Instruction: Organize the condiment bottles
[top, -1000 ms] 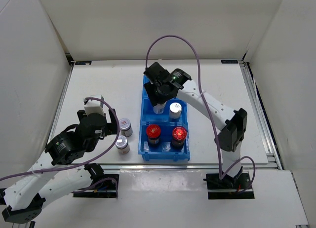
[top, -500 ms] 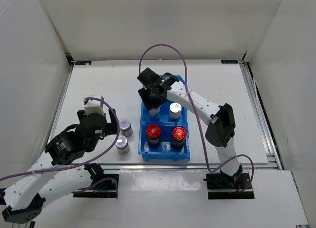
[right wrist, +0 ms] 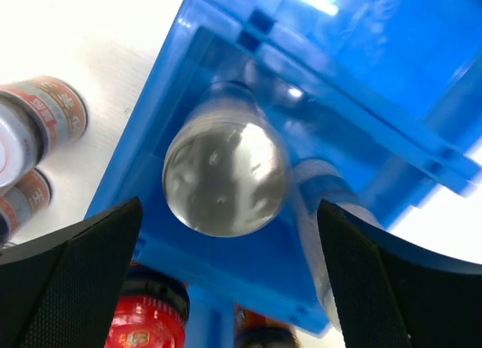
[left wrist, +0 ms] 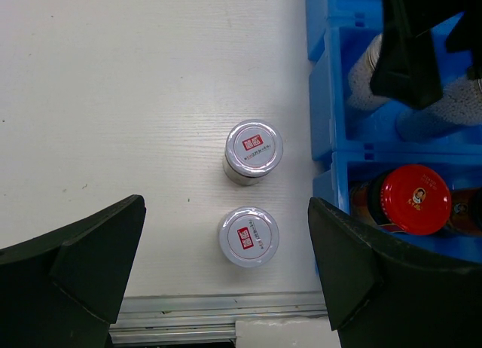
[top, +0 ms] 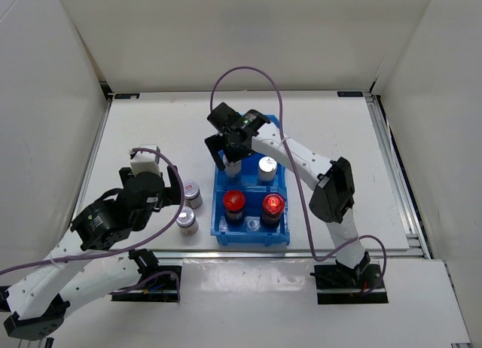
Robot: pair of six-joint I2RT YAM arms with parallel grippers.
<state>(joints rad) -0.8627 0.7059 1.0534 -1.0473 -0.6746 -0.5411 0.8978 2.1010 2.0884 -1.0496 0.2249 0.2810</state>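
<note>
Right wrist view showed the right hand (right wrist: 228,220) spread wide astride a silver-capped bottle (right wrist: 226,184), not touching; the left hand (left wrist: 226,212) gaped above 2 silver-lidded jars (left wrist: 254,148).

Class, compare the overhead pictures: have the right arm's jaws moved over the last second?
Yes. The jaws shifted left, toward the left wall of the blue bin, now open over a silver-capped bottle.

Bright, even light, soft shadows — right wrist view blurred
</note>
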